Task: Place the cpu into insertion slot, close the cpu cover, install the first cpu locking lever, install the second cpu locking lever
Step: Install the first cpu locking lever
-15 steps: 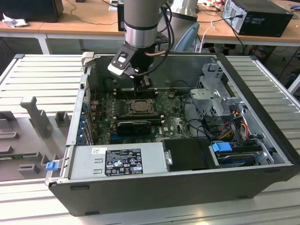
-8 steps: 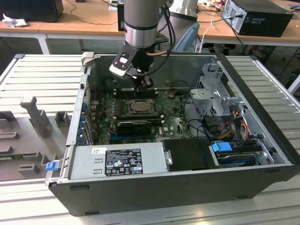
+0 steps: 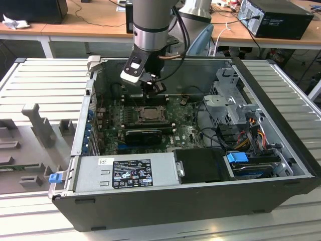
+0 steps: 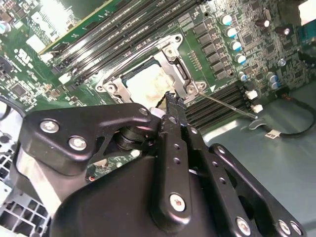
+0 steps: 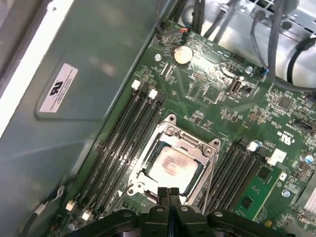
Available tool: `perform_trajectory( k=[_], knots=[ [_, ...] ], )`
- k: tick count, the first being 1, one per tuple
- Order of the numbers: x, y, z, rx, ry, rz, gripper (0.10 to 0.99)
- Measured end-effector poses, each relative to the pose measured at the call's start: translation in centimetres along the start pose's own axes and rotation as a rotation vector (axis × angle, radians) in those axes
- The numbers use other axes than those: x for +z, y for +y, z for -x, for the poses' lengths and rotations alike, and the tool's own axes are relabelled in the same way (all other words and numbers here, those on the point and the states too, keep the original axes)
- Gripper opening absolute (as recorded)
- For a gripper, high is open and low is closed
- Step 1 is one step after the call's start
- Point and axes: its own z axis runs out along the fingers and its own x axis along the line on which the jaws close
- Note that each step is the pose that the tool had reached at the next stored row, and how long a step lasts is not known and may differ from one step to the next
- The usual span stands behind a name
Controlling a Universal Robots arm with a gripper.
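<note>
Cpu: lies beneath lowered cpu cover, on green circuit board. Gripper: at cover's edge, jaws pressed together.

Ribbed grey bench w/ open PC case

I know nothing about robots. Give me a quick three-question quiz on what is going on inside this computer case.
1. True or false: the cpu lies under the closed cpu cover.
2. The pincer has its fingers: A) spread wide, B) closed together, C) wrapped around a cable.
3. What small round silver part sits on the green circuit board?
Key: 1 true; 2 B; 3 the coin battery.
</note>
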Motion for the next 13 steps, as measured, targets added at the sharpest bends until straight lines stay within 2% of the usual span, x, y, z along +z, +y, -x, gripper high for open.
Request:
perform_trajectory(
  k=[6, 13],
  knots=[
    [0.0, 0.0, 0.0, -0.068, 0.0007, -0.004, 0.106],
    [0.0, 0.0, 0.0, -0.174, 0.002, -0.009, 0.106]
  ],
)
